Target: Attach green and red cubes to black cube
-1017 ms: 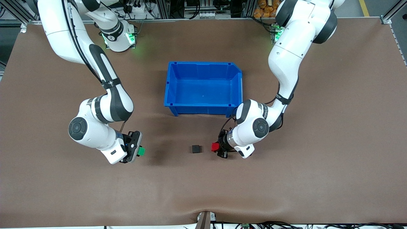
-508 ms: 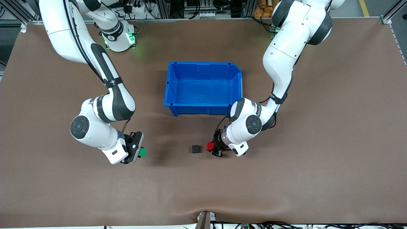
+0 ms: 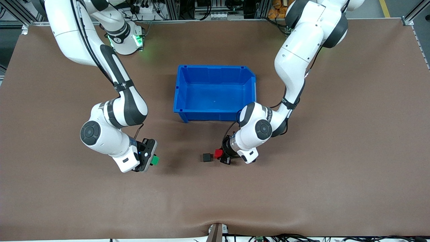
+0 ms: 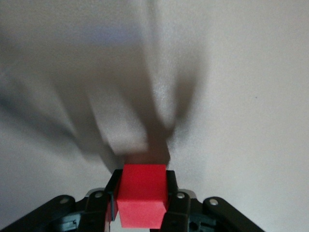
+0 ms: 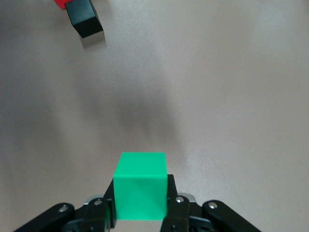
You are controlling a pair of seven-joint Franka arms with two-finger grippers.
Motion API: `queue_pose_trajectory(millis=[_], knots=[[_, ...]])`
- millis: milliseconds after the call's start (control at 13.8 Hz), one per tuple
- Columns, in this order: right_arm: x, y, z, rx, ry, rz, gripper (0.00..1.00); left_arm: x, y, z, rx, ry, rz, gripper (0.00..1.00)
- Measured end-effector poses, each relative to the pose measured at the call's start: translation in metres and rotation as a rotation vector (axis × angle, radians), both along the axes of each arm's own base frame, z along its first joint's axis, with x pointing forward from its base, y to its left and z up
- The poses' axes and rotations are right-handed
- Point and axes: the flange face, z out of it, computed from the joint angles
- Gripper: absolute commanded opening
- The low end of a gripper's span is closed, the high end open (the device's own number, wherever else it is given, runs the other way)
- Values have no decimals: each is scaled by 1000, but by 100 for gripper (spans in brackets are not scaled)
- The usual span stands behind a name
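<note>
The black cube (image 3: 207,157) sits on the brown table, nearer the front camera than the blue bin; it also shows in the right wrist view (image 5: 85,19). My left gripper (image 3: 220,155) is shut on the red cube (image 3: 218,153), held just beside the black cube on the left arm's side; the red cube fills the left wrist view's lower middle (image 4: 141,194), and the black cube is out of that view. My right gripper (image 3: 153,160) is shut on the green cube (image 3: 155,160), toward the right arm's end, well apart from the black cube; it shows between my jaws (image 5: 140,186).
The blue bin (image 3: 181,87) stands open and empty at the table's middle, farther from the front camera than the cubes. A clamp (image 3: 216,232) sticks up at the table's front edge.
My left gripper has carried the red cube toward the black cube, closing most of the gap. My right gripper has shifted slightly toward the black cube with the green cube.
</note>
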Motion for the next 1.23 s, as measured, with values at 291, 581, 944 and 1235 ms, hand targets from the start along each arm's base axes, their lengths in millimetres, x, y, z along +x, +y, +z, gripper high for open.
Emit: queue_pose_trajectory(millis=[291, 581, 944, 1235], knots=[[0, 0, 0, 2, 7, -29, 0, -3, -6, -1, -2, -2, -8, 0], [-2, 8, -1, 5, 19, -68, 0, -4, -9, -1, -4, -9, -9, 0], [-9, 33, -13, 5, 17, -65, 0, -6, -14, -1, -13, -12, -10, 0], [-5, 38, -26, 5, 4, -65, 0, -3, -9, -4, -31, 5, 13, 0]])
